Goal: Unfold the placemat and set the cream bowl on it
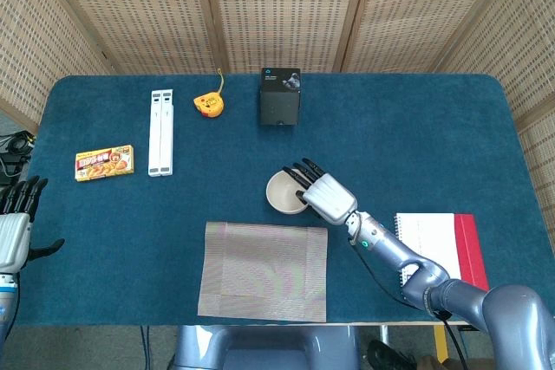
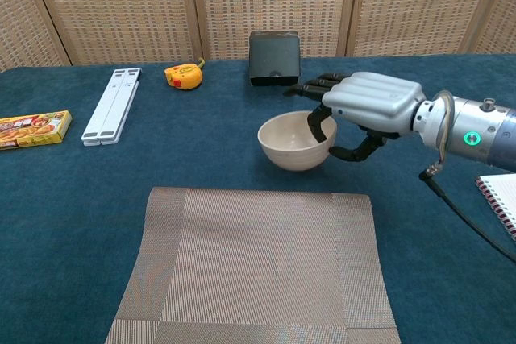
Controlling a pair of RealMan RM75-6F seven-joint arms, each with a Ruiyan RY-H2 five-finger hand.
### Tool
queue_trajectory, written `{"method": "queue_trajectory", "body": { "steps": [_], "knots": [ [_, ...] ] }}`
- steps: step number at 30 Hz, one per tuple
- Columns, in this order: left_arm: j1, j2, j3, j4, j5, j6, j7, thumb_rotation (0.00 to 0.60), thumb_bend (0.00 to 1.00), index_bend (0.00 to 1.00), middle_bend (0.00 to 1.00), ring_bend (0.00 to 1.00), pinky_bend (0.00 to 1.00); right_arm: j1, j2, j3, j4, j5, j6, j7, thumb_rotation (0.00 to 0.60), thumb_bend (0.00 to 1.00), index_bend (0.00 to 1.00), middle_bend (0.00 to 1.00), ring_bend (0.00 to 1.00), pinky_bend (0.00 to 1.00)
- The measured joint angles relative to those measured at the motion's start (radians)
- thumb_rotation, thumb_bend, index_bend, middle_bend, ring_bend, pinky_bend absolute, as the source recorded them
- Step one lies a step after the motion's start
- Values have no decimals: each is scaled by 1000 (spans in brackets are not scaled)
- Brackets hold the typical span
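Observation:
The grey-brown placemat [image 1: 264, 270] [image 2: 258, 267] lies unfolded and flat at the table's front edge. Just behind it is the cream bowl [image 1: 282, 192] [image 2: 292, 141]. My right hand [image 1: 323, 194] [image 2: 369, 104] grips the bowl's right rim, with one finger inside and the thumb outside. The bowl looks slightly raised off the blue cloth and a little tilted. My left hand [image 1: 16, 230] hangs off the table's left edge, fingers apart and holding nothing; only the head view shows it.
A black box [image 1: 280, 97] [image 2: 274, 58] stands behind the bowl. An orange tape measure [image 1: 207, 105], a white folded stand [image 1: 160, 132] and a yellow food packet [image 1: 105, 163] lie at the back left. A spiral notebook with a red cover [image 1: 440, 249] lies at the right.

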Motion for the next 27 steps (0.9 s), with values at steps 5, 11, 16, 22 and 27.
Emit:
{"method": "queue_trajectory", "body": {
  "steps": [5,11,16,22,27],
  "knots": [
    [2,-1,3,-1,6,11,8,600,0,0,0,0,0,-15,54,21,10,19,65,32,600,605,716,0,0,0],
    [5,-11,10,-12,22,29,42,600,0,0,0,0,0,-79,167,31,38,71,119,54,600,605,717,0,0,0],
    [6,-20,19,-25,37,42,67,600,0,0,0,0,0,-133,191,7,143,117,86,89,600,606,717,0,0,0],
    [7,-21,22,-31,45,49,74,600,0,0,0,0,0,-172,153,-27,297,144,32,155,600,606,718,0,0,0],
    [7,-21,24,-32,46,49,76,600,0,0,0,0,0,-192,111,-50,383,146,29,220,600,601,717,0,0,0]
  ]
}}
